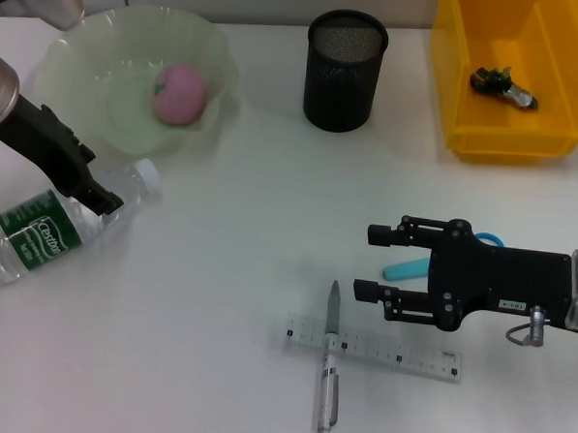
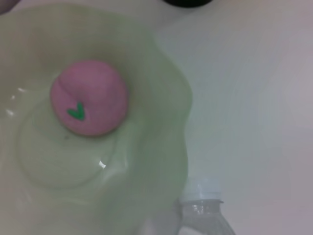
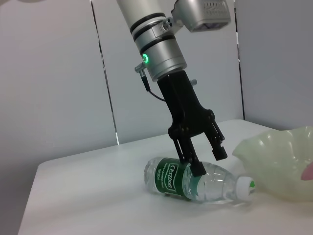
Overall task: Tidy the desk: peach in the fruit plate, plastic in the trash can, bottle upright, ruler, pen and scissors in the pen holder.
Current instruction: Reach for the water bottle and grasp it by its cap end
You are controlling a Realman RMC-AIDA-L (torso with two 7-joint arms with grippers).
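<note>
Beside the plate (image 1: 132,72), the bottle (image 1: 61,226) lies on its side on the desk (image 1: 250,224), its white cap toward the plate and nearly touching the rim. The left gripper (image 1: 104,199) is down over the bottle's clear shoulder just past the green label, jaws spread, one finger on each side; the right wrist view shows the fingertips (image 3: 198,169) at the bottle's surface, but whether they press it cannot be told. The pink peach (image 1: 182,94) sits inside the plate.

Next to the plate, farther along the back of the desk, stands the black mesh holder (image 1: 345,71), upright. Beyond the holder is the yellow bin (image 1: 487,140) with a dark crumpled scrap of plastic (image 1: 502,84) in it.

Well apart from the plate, across the desk, the right gripper (image 1: 374,263) hovers with its jaws spread, gripping nothing. The blue-handled scissors (image 1: 412,267) lie under it, partly hidden. Just in front of that gripper the clear ruler (image 1: 398,354) lies flat, and the pen (image 1: 329,374) lies across its end, touching it.
</note>
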